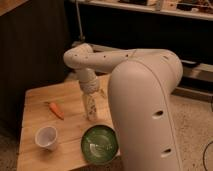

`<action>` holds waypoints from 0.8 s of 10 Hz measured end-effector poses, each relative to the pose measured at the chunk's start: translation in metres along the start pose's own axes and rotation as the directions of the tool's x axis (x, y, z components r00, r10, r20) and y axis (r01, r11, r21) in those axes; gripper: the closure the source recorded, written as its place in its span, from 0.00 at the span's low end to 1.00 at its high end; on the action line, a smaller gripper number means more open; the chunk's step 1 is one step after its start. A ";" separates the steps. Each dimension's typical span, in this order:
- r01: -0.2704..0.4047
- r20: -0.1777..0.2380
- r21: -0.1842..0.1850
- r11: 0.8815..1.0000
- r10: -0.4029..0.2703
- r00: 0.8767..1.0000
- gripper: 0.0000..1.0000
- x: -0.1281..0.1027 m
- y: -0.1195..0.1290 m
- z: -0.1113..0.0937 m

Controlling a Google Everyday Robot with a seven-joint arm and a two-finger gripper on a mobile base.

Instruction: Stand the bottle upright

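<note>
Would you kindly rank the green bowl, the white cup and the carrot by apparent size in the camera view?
1. Green bowl, clearly largest.
2. White cup.
3. Carrot, thinnest, though about as long as the cup is wide.
The claw hangs over the table at the bottle.

The white arm (142, 95) fills the right foreground, bends at its elbow toward ten o'clock, then drops (wrist pointing to six) to the gripper (90, 102).
</note>
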 end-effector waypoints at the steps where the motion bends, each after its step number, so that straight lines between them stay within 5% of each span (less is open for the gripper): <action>1: 0.004 -0.007 -0.001 1.000 -0.004 1.000 0.20 0.001 -0.001 -0.002; 4: -0.010 -0.035 0.006 1.000 0.010 0.999 0.20 -0.005 0.005 -0.007; 6: -0.050 -0.129 0.028 0.998 0.053 0.990 0.20 -0.013 0.008 -0.019; 8: -0.062 -0.248 0.057 0.996 0.075 0.966 0.20 -0.011 0.011 -0.031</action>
